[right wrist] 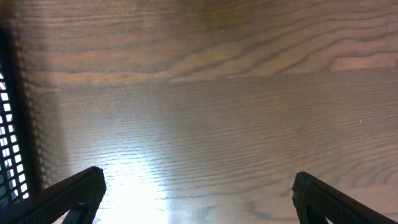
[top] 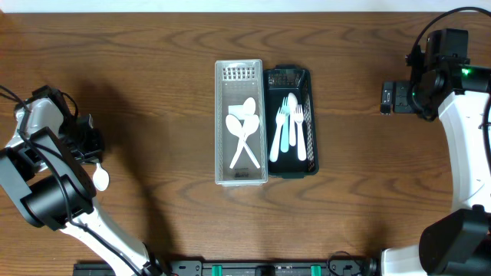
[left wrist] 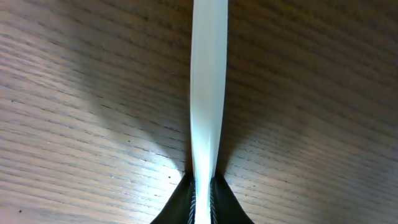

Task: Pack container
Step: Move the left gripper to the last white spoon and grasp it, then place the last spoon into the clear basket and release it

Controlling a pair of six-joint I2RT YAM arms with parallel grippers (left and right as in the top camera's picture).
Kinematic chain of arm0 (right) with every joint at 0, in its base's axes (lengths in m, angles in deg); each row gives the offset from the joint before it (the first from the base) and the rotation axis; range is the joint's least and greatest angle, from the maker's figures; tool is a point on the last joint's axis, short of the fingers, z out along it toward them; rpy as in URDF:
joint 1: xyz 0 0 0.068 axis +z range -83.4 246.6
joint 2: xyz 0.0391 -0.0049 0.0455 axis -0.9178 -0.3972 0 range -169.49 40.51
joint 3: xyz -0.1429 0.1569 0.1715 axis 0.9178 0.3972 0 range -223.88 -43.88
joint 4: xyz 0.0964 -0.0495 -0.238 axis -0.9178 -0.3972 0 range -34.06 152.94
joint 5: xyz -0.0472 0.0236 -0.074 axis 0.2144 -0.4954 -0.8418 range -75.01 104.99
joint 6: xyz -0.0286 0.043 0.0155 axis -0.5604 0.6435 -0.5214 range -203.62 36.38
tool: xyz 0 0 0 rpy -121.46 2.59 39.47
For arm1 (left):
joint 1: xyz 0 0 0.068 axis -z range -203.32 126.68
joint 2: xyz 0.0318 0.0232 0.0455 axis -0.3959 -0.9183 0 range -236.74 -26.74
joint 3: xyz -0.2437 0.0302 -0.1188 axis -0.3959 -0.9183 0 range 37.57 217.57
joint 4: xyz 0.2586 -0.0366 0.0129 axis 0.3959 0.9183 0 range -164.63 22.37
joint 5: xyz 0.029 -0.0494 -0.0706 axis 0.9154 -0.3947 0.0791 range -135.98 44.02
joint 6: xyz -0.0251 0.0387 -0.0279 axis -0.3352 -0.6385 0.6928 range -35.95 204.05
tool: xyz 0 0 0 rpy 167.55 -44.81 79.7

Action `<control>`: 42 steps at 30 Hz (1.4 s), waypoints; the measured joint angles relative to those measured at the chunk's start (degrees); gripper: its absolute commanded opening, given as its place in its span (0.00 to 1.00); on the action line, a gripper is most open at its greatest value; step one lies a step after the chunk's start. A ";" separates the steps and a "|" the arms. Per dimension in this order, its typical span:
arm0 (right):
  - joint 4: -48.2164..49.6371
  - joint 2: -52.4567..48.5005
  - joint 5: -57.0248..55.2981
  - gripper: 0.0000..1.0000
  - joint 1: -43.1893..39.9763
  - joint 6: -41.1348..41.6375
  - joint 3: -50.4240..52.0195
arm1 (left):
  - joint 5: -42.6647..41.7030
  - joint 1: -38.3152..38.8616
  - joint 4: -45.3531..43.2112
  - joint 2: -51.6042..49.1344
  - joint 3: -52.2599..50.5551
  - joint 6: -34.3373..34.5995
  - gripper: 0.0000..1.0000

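Observation:
A white plastic spoon [top: 100,179] is held at the far left of the table, its bowl showing below my left gripper [top: 93,157]. In the left wrist view the spoon's handle [left wrist: 208,93] runs straight up from between the shut jaws [left wrist: 203,202]. A white bin [top: 240,176] at the centre holds white spoons [top: 244,130]. A black bin [top: 307,170] beside it holds white forks [top: 288,126]. My right gripper [top: 389,97] is open and empty at the far right, over bare table [right wrist: 199,193].
The wooden table [top: 153,92] spreads round both bins. The black bin's mesh wall [right wrist: 9,124] shows at the left edge of the right wrist view. A black rail [top: 261,268] runs along the front edge.

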 measured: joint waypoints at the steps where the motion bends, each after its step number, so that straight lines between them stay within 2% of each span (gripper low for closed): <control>1: 0.00 0.00 0.00 0.99 0.00 0.00 0.00 | 0.00 0.00 0.00 0.00 0.00 0.00 0.06; 14: 0.00 0.00 -1.44 0.99 0.00 -0.39 0.00 | 0.50 0.79 0.42 0.39 -0.04 2.14 0.06; 19: 0.09 0.00 -1.51 0.99 0.00 -0.44 0.00 | 0.57 4.61 1.36 2.49 -0.37 2.78 0.06; 25: 1.51 0.00 -1.70 0.99 0.00 -0.44 0.00 | -0.02 15.08 2.43 16.48 -0.46 2.95 0.06; 32: 2.54 0.00 -1.92 0.99 0.00 -0.44 0.00 | -3.17 34.16 1.57 30.69 -0.44 7.65 0.06; 37: 3.10 0.00 -1.97 0.99 0.00 -0.44 0.00 | -4.13 46.80 -1.95 31.19 -0.44 14.64 0.06; 42: 3.10 0.00 -2.05 0.99 0.00 -0.44 0.00 | -4.39 54.27 -5.20 27.52 -0.44 24.13 0.06</control>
